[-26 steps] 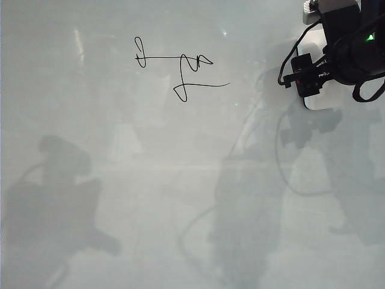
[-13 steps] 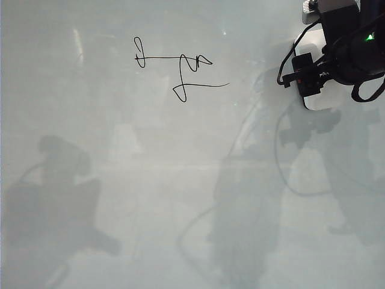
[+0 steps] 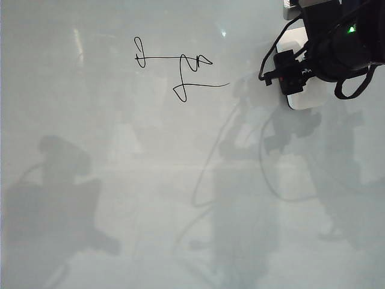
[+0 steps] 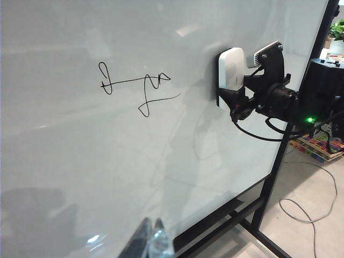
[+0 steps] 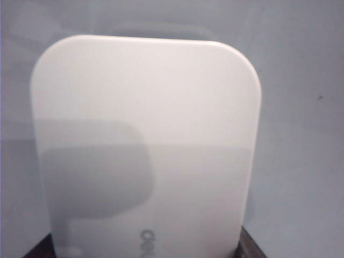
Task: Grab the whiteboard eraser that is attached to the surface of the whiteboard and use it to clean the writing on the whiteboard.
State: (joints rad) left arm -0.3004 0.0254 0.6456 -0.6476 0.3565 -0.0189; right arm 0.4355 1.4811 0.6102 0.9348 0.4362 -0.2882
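**Eraser in the Grip, Scribble Not Yet Touched**

The right tool [image 3: 295, 81] is at about 2 o'clock on the whiteboard [image 3: 120, 180]. It is clamped on the whiteboard eraser [image 3: 310, 99], one finger on each side of the white block. In the right wrist view the whiteboard eraser [image 5: 145, 145] fills almost the whole picture, with the dark finger tips just showing at its two near corners. The left wrist view shows the whiteboard eraser [image 4: 232, 75] with its back flat against the board and the right tool [image 4: 242, 97] holding it.

The writing [image 3: 180, 69] sits at about 11 o'clock on the board, well apart from the eraser. Every black loop and line looks whole. Nothing is wiped.

The left tool [image 4: 150, 242] is held up, away from the board. Only its finger tips show, close together with nothing between them.

So the grabbing part looks done. The cleaning part is all left. The eraser needs to slide over toward 9 o'clock until it reaches the scribble, then rub across it.
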